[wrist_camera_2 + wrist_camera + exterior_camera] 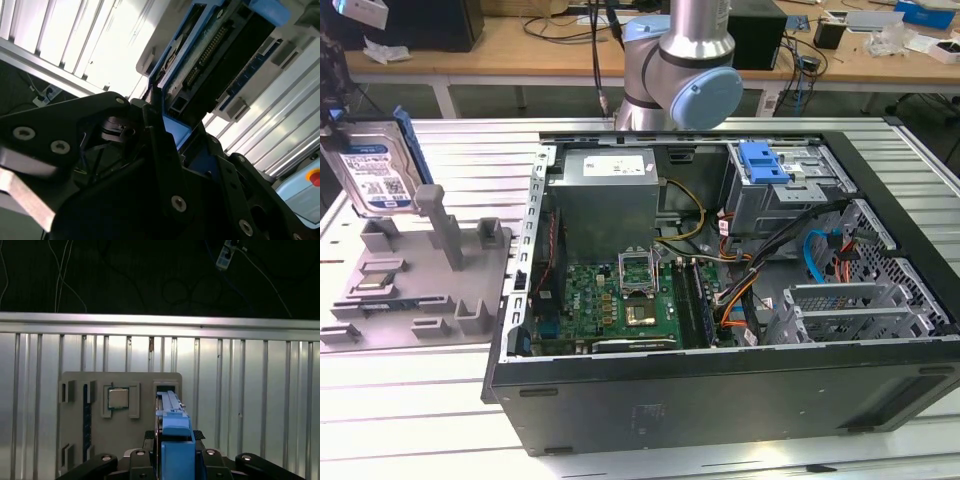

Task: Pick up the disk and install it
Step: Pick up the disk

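Disk: flat rectangular drive with a silver-grey metal face, a white-and-blue label and a blue plastic carrier along its edge. It stands upright at the exterior view's left, over the far end of the tray. In the second wrist view its dark underside and a connector row show.
Disk seating: its lower edge meets a grey upright holder on the tray. I cannot tell whether it is lifted free.
Hand: black jointed links with bright screw heads. It is closed to a narrow gap on the disk's blue carrier.
Fingers: slim black bars, one lying against the carrier's edge.
First wrist view: the disk shows edge-on between the hand's knuckles, with the tray beneath it.
Tray: grey moulded plastic, matt, with square posts and shallow pockets. One pocket holds a square metal-capped chip.
Tabletop: ribbed aluminium slats, shiny, running under the tray and case.
Computer case: black sheet metal, lying on its side with the panel off. Its wall is just beside the tray's edge.
Case contents: green motherboard, grey power supply, and a metal drive bay with a blue latch at the far corner.
Arm: silver tube with a pale blue joint cap, behind the case.
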Action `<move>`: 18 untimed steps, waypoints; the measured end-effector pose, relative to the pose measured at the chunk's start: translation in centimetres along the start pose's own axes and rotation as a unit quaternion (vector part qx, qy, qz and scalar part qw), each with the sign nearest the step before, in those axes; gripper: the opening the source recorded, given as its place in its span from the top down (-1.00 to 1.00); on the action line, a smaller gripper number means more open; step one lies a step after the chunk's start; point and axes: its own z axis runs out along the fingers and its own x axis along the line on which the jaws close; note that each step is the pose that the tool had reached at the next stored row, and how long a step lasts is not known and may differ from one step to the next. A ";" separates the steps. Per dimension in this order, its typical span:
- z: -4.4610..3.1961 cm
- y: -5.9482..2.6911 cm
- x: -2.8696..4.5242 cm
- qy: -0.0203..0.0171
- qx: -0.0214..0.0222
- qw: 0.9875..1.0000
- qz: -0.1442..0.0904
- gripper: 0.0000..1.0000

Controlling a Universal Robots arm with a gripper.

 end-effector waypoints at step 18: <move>-5.81 0.17 0.16 0.000 0.001 1.000 0.000 0.26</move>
